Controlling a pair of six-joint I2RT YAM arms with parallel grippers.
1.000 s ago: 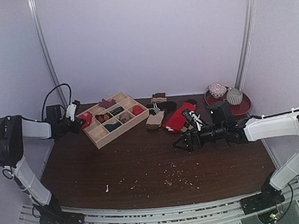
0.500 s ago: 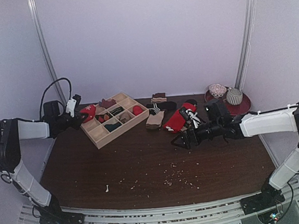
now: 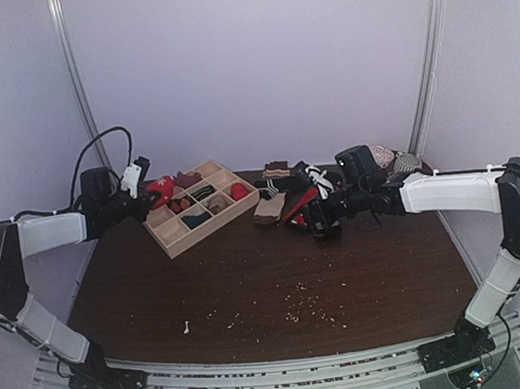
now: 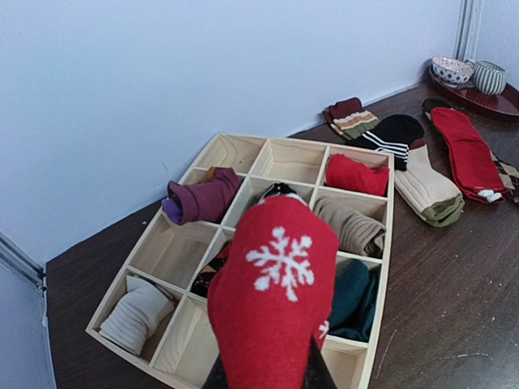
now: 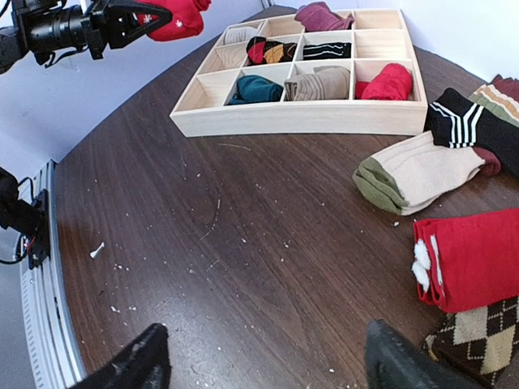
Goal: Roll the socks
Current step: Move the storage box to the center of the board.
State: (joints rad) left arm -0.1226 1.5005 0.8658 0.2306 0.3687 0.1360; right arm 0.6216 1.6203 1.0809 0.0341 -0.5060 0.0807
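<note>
My left gripper (image 4: 266,374) is shut on a rolled red sock with a white snowflake (image 4: 276,300) and holds it above the near-left part of the wooden divider box (image 4: 381,267); it also shows in the top view (image 3: 161,191). A cream sock with a maroon band and olive toe (image 5: 422,170) lies flat right of the box. A flat red sock with a white end (image 5: 474,259) lies beside it. My right gripper (image 5: 263,365) is open and empty, low over the table just in front of the red sock (image 3: 299,205).
Box compartments hold several rolled socks. A black sock with white stripes (image 5: 470,121), an argyle sock (image 5: 478,340) and a maroon-tan sock (image 3: 276,168) lie near the pair. A red tray with two bowls (image 4: 478,77) stands back right. Crumbs dot the table front.
My left gripper lifted the red roll and carried it right toward the box. My right gripper moved back and left, up to the flat red sock.
</note>
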